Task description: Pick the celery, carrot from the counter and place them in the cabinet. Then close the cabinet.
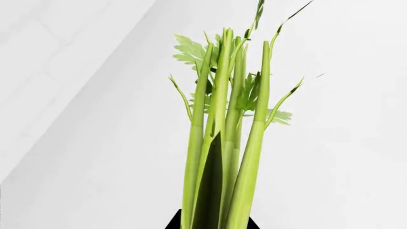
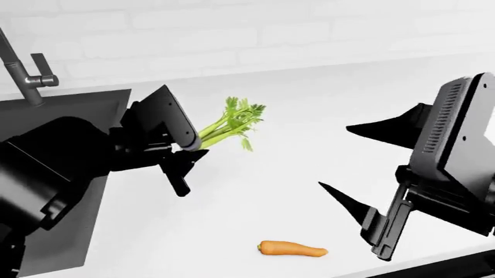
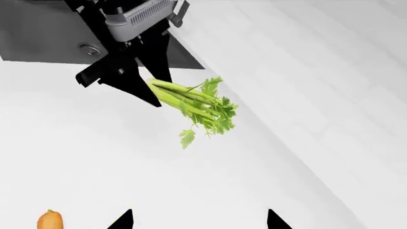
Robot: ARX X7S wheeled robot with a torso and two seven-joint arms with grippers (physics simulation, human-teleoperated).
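— Left tool (image 2: 188, 152): what does it have?
— Its dark fingers are clamped on the stalk end of the celery (image 2: 229, 124), which is lifted clear of the white surface (image 2: 309, 156). The pale stalks run out from the tool toward the wall, leafy tops at the far end. The left wrist view shows the bunch (image 1: 222, 143) rising straight out from between the fingers.

— And the right tool (image 2: 363, 174)?
— Spread wide, holding nothing. Its two pointed fingers stand well apart above the surface at the right of the head view; the right wrist view shows only their tips at the frame's edge.

— Where is the carrot (image 2: 293, 249)?
— Lying on its side on the surface near the front edge, just beside the lower finger of the right tool but not touching it, well apart from the celery. A sliver of it (image 3: 49, 221) shows in the right wrist view.

— The setting?
— A dark grey sink (image 2: 69, 116) is set into the surface behind the left arm, a dark faucet (image 2: 23, 72) standing at its back. A white brick wall (image 2: 270, 29) runs along the rear
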